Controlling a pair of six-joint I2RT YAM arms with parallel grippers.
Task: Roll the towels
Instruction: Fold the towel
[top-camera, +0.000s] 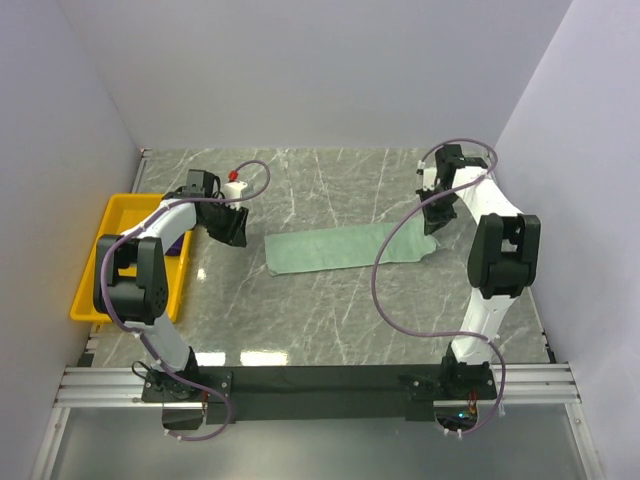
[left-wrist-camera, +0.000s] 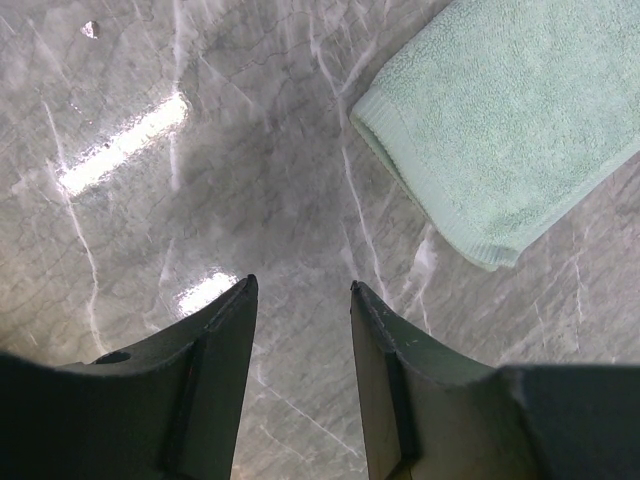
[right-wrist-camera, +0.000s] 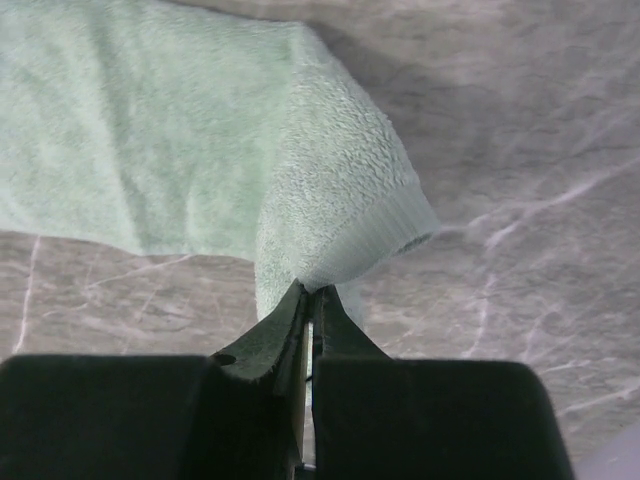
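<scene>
Mint towel (top-camera: 330, 248) lies flat across the mid desk (top-camera: 330, 330), long axis running L–R, except its R end, which is lifted and bunched. Your right gripper (right-wrist-camera: 308, 292) is pressed together on that end, pinching a fold of terry right next to the ribbed hem. The cloth peaks up from the pinch and drapes back down to the desk. Your left gripper (left-wrist-camera: 300, 290) is spread w/ nothing in the gap, hovering over bare desk near the towel's L end, not touching it.

Handling, my read: light, v. soft, no stiffness. It'll sag and crease wherever it's unsupported, so a pinch at one spot will prob. skew the end rather than turn it over square. The looped pile should hold well in a squeeze, so slip is unlikely. Dragging the whole towel across the smooth marble-look desk is the likelier problem. It's not fragile, so a firm squeeze is fine.

Where to hold: the short hem, both corners if poss., else mid-hem. Fold it over onto the body to start a tight core, and pin the far end w/ the other gripper so it doesn't slide.

Purple towel (top-camera: 176, 243): only a dark scrap shows in the yellow tray (top-camera: 95, 275), mostly hidden by the L arm. Can't tell how it lies.
</scene>
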